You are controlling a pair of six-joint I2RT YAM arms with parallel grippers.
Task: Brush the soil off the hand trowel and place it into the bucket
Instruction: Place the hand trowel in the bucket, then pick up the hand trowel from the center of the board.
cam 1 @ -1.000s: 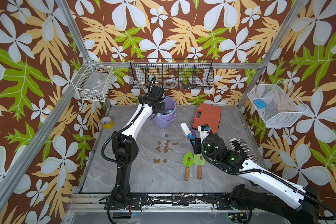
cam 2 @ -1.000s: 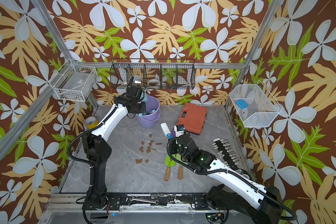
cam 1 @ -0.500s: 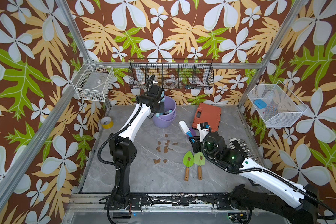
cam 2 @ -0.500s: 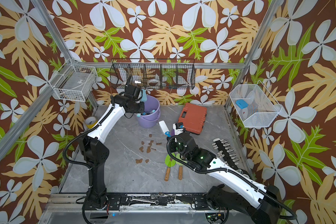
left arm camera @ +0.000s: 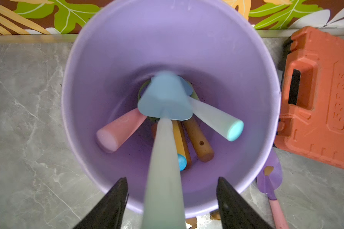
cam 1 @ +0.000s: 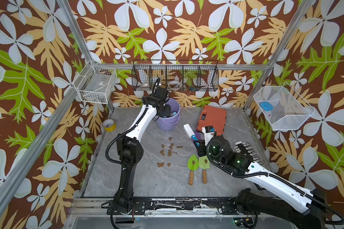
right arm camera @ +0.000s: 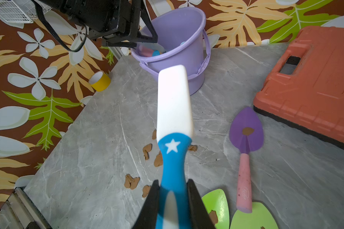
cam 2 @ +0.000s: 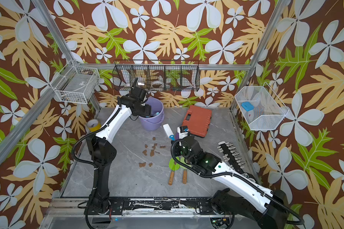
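Note:
The lavender bucket (cam 1: 168, 121) (left arm camera: 99, 59) stands at the back of the table. My left gripper (left arm camera: 171, 179) (cam 1: 165, 113) hovers over it, open. A hand trowel with a blue blade (left arm camera: 164, 101) and a pale handle is between the spread jaws, untouched and blurred, blade down in the bucket. Several other tool handles lie inside. My right gripper (right arm camera: 173, 181) (cam 1: 199, 142) is shut on a blue-handled white brush (right arm camera: 174, 103). Soil (cam 1: 168, 151) blobs lie mid-table. Two green trowels (cam 1: 192, 164) and a purple trowel (right arm camera: 246, 134) carry soil blobs.
An orange tool case (cam 1: 212, 119) lies right of the bucket. A yellow tape roll (cam 1: 108, 125) sits at the left wall and a socket rack (cam 1: 246, 150) at the right edge. Wire baskets (cam 1: 175, 77) hang on the walls.
My left gripper has opened over the bucket and let go of the blue-bladed trowel. The right arm has shifted slightly, still holding the brush.

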